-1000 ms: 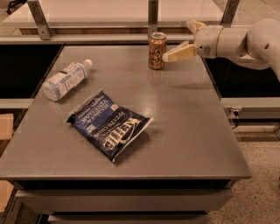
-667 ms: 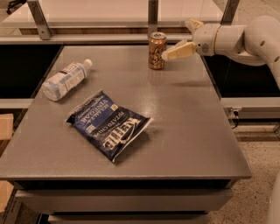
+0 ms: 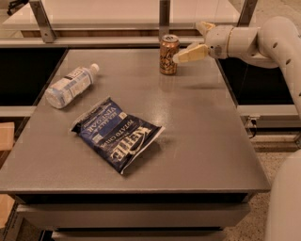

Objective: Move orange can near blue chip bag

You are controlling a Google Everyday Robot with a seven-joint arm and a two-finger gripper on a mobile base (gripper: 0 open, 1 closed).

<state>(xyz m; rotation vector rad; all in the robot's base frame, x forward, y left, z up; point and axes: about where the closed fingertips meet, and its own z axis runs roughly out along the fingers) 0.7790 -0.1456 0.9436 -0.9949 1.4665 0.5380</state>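
The orange can (image 3: 168, 54) stands upright near the far edge of the grey table (image 3: 207, 136), right of centre. The blue chip bag (image 3: 117, 134) lies flat in the middle of the table, well in front and to the left of the can. My gripper (image 3: 186, 42) is just right of the can at its height, open. Its lower finger (image 3: 190, 54) points at the can's side and its tip is almost touching it. The other finger (image 3: 205, 27) sits higher and farther back. The gripper holds nothing.
A clear plastic water bottle (image 3: 70, 85) lies on its side at the table's left. A metal-framed shelf (image 3: 162, 14) runs behind the far edge. My white arm (image 3: 277, 42) reaches in from the right.
My gripper has edged slightly left toward the can. The can, bag and bottle have not moved.
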